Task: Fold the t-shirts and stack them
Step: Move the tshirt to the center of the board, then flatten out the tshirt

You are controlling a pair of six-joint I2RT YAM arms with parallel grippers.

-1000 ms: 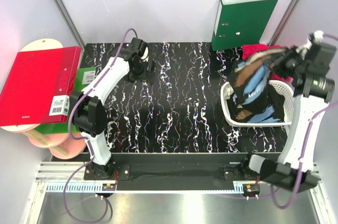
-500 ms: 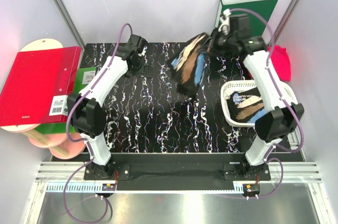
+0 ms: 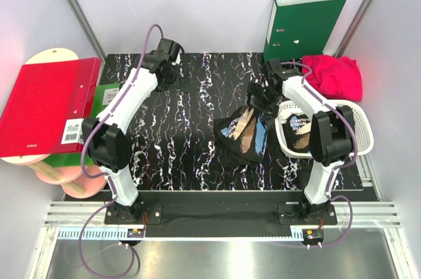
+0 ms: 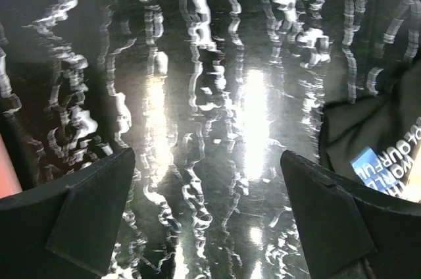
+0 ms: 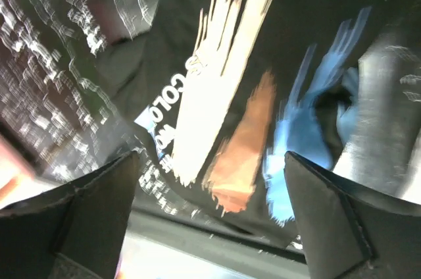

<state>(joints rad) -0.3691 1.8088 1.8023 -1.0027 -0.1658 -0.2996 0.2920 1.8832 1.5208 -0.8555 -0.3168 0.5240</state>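
One black print tee (image 3: 242, 137) is lying in a rumpled heap on the marbled table (image 3: 197, 160), just left of the white basket (image 3: 360, 135), w/ its brush-stroke print facing up. The right gripper (image 3: 258, 100) is hanging over the heap's far edge, jaws spread wide & gripping nothing. Its wrist view is blurry, and the print is filling the space below the fingers, so I can't tell if it's touching the cloth. The left gripper (image 3: 175, 74) is sitting over the far-left part of the table, also spread wide & empty, w/ only a corner of the tee showing at the right of its wrist view. A 2nd black tee (image 3: 299, 131) is lying in the basket, and the crimson tee (image 3: 337, 75) is bunched just behind it. Handling guess: thin, light, floppy cloth, not fragile, prob. sliding easily on the glossy top. If pinched mid-heap it's likely going to sag & drag extra layers along. Better to be taking it at a hem or seam, i.e. shoulders or bottom corners, one per gripper. Which edge is which I can't tell from the bunching.
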